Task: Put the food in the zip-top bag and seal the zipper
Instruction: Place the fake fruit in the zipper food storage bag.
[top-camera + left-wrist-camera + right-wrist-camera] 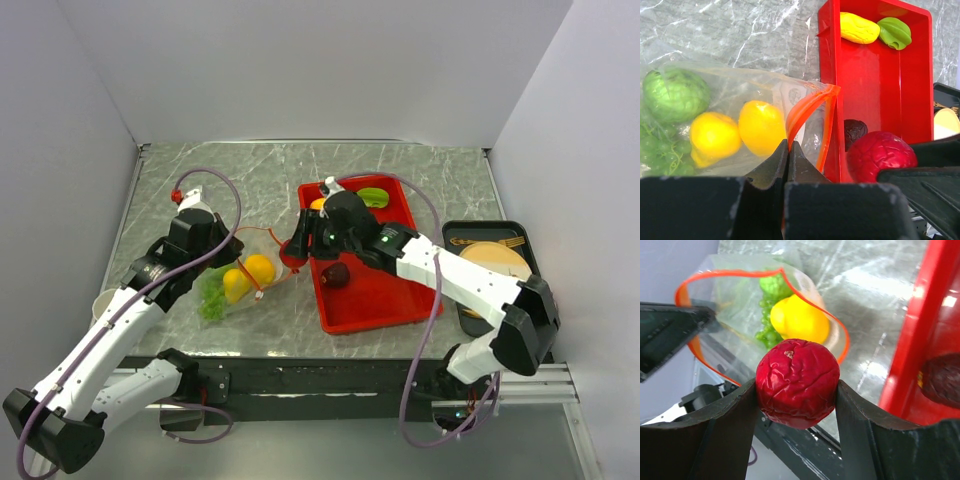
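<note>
Leftmost, the left tool (788, 145) has its jaws pressed fully together, pinching the rim of the zip-top bag (765, 85) right where the orange-red zipper (807, 105) runs down to the fingertips. The bag lies on the grey marbled bench (250, 180), just left of the red tray (880, 85). Its mouth is turned toward the tray and stands open in a loop. Inside, through the clear plastic, sit a green knobbly fruit (675, 95), a bunch of green grapes (660, 150) and, nearer the mouth, two yellow fruits (762, 127) side by side.

Next, in front of that mouth, the right tool (796, 390) stands partly open, its two fingers clamped on either side of a red wrinkled fruit (797, 365). The fruit is lifted, between the zipper loop and the tray's left wall; whether it has crossed the bag's rim I cannot tell.

Further right, the tray holds a dark red fruit (855, 131) close to its left wall. At its far end a yellow piece (859, 27) lies just beside a green piece (895, 32). At the bench's right edge, a black tray (530, 232) carries a tan plate (495, 262) with wooden cutlery (490, 241).
</note>
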`<state>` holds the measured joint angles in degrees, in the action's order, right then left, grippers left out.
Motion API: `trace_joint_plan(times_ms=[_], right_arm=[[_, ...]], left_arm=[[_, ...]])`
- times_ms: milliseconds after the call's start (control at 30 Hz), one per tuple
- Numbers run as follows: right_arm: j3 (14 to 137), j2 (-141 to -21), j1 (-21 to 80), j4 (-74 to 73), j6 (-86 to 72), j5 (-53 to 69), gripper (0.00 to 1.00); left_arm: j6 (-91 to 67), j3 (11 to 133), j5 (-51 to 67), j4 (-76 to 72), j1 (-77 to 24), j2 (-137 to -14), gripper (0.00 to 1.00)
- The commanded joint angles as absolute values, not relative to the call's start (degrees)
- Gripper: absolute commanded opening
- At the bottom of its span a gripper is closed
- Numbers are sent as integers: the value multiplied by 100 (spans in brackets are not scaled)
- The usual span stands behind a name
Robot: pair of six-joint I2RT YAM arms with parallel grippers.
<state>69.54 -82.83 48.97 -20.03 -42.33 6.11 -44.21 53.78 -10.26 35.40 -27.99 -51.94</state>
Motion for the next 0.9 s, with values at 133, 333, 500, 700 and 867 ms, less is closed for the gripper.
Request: trace_joint_plan(times_ms=[133, 333, 500, 700, 867], right_arm=[[8313, -9342, 5123, -2204, -3921, 976, 45], [8815, -10028, 5221, -2215, -3762, 1073, 50], [9588, -10678, 5229, -2716, -3516, 1168, 55], [9518, -10740, 5229, -2180, -3349, 1836, 68], [9326, -10609, 5229, -1987, -3217, 2065, 93]], left_arm=[[-4386, 5590, -958, 3700, -2804, -5133, 1], [-4342, 5826, -1046, 3823, -2804, -5089, 1], [-4298, 5915, -1221, 4007, -2804, -5036, 1], [-4359, 5862, -1213, 3964, -2804, -4983, 1], [-4342, 5906, -1222, 3938, -2804, -5027, 1]])
